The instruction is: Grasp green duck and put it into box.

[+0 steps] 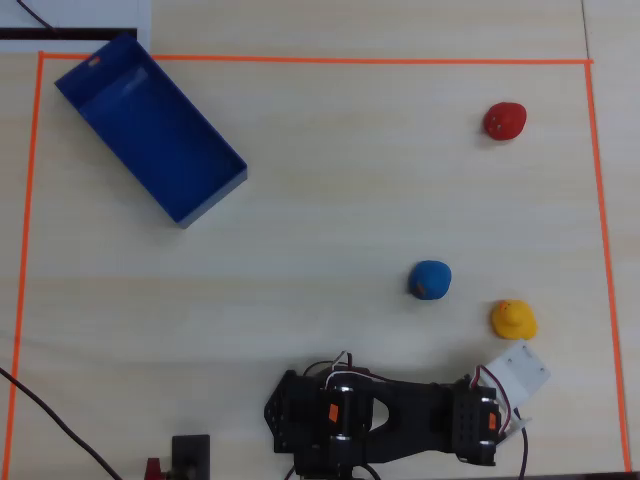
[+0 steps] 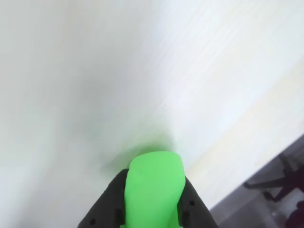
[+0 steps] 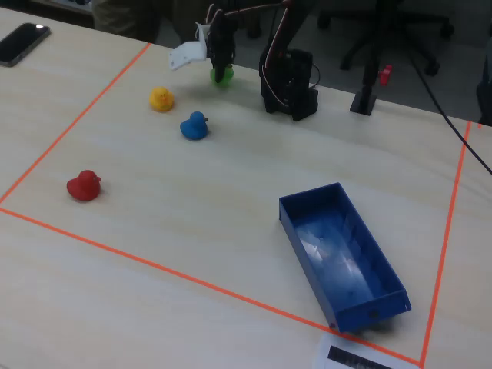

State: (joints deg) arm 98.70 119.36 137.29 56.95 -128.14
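Note:
The green duck (image 2: 154,183) sits between my black fingers (image 2: 110,202) in the wrist view, filling the gap between them. In the fixed view the gripper (image 3: 221,69) is shut on the green duck (image 3: 221,78) close above the table's far edge, beside the arm's base. In the overhead view the arm (image 1: 400,415) covers the duck. The blue box (image 1: 140,120) lies open and empty at the top left of the overhead view, far from the gripper; in the fixed view it shows at the front right (image 3: 309,250).
A yellow duck (image 1: 513,319) and a blue duck (image 1: 431,279) stand close to the gripper. A red duck (image 1: 504,120) is at the far right corner. Orange tape (image 1: 300,60) frames the work area. A phone (image 3: 23,42) lies outside it.

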